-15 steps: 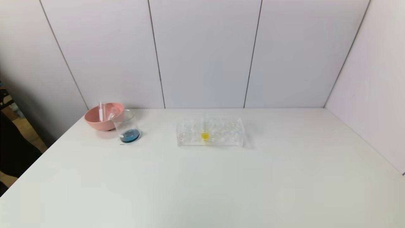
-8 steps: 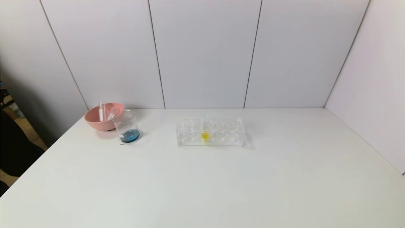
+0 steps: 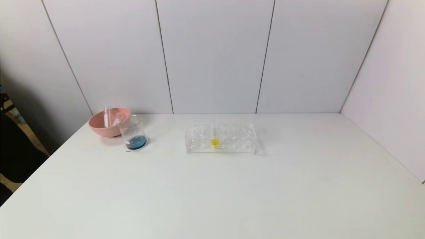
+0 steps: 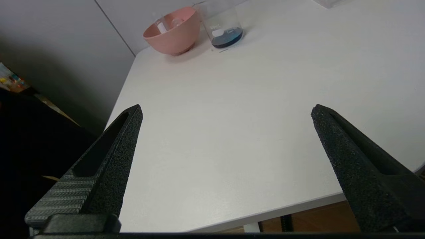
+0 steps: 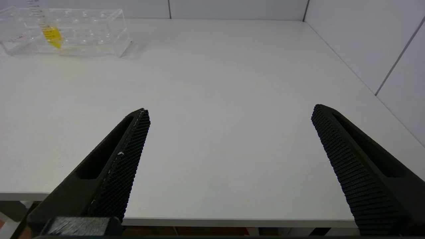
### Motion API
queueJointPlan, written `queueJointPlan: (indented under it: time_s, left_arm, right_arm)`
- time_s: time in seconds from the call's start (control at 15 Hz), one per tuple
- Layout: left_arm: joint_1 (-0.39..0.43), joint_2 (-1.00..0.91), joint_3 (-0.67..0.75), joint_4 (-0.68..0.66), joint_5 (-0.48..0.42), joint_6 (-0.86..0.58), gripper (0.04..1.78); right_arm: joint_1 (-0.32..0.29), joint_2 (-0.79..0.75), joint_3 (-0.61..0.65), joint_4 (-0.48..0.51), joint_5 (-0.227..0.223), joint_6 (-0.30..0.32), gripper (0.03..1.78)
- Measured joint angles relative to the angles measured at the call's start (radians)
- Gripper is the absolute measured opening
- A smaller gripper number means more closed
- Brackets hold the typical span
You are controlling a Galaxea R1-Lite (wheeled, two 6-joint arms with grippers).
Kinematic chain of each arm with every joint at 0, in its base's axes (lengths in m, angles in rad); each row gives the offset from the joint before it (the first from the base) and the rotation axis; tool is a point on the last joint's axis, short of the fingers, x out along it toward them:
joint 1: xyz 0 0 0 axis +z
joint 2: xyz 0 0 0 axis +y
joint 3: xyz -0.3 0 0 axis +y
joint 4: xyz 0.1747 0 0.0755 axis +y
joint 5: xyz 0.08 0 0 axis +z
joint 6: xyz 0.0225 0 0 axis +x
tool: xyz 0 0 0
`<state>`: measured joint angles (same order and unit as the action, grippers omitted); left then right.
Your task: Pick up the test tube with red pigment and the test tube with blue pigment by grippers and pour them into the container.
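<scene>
— Both grippers, left and right?
— I see them wide apart, holding nothing, at the table's near edge.
— Beaker?
— Dark blue liquid inside, just beside the pink bowl, where two drained tubes lean.

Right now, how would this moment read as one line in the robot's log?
left pincer: open, empty, near table edge | right pincer: open, empty | beaker: dark blue liquid | pink bowl: two empty tubes | rack: yellow tube
</scene>
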<state>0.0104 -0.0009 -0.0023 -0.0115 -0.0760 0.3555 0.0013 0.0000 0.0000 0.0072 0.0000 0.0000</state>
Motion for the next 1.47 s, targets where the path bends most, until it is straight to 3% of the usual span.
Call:
queueJointPlan:
  time_s: [0.2,0.4,1.47]
  left_arm:
    - [0.000,-0.001,-0.002,0.018,0.009,-0.154,1.78]
    - [0.000,-0.001,0.001,0.018,0.076,-0.321,1.77]
    - [-0.001,0.000,0.002,0.022,0.082,-0.343,1.78]
  right_arm:
    - [0.000,0.000,0.000,0.000,0.000,0.000,1.77]
    - [0.000,0.000,0.000,0.000,0.000,0.000,1.77]
    - [-0.001,0.000,0.000,0.000,0.000,0.001,1.77]
